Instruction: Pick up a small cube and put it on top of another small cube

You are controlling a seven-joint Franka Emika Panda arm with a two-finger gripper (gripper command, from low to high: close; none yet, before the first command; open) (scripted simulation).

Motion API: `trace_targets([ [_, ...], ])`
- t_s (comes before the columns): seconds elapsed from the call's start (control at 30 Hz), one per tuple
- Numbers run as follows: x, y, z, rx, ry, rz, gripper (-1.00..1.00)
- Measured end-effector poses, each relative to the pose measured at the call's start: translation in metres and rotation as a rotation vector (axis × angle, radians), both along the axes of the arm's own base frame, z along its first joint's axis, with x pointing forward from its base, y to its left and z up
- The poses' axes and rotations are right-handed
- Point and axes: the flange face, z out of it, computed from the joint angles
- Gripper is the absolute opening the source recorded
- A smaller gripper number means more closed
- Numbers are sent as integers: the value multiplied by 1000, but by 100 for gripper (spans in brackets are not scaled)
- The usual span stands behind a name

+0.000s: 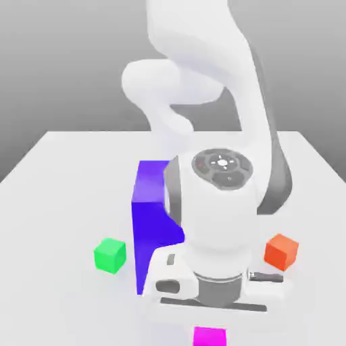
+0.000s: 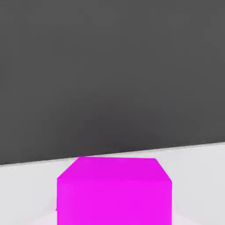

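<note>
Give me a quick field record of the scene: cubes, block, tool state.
target cube: small glossy magenta cube, held between the gripper's fingers
goal cube: small green cube, bare on top
big block: tall purple-blue block, beside the green cube
other: small orange-red cube, exterior view's right
tool: shut
stacked: not yet

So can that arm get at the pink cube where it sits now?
Yes: the hand already holds the pink cube between its fingers. The purple block stands behind, out of the way.
</note>
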Motion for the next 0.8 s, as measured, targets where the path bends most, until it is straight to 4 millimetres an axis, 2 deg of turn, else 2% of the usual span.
trace_targets([
  [0.2,-27,-55,19,57,8,-428,-100],
  [0.43,-70,-113,34,99,26,-936,-100],
  [0.63,-140,-157,49,84,37,-1381,-100],
  [0.8,-197,-163,53,33,32,-1582,-100],
])
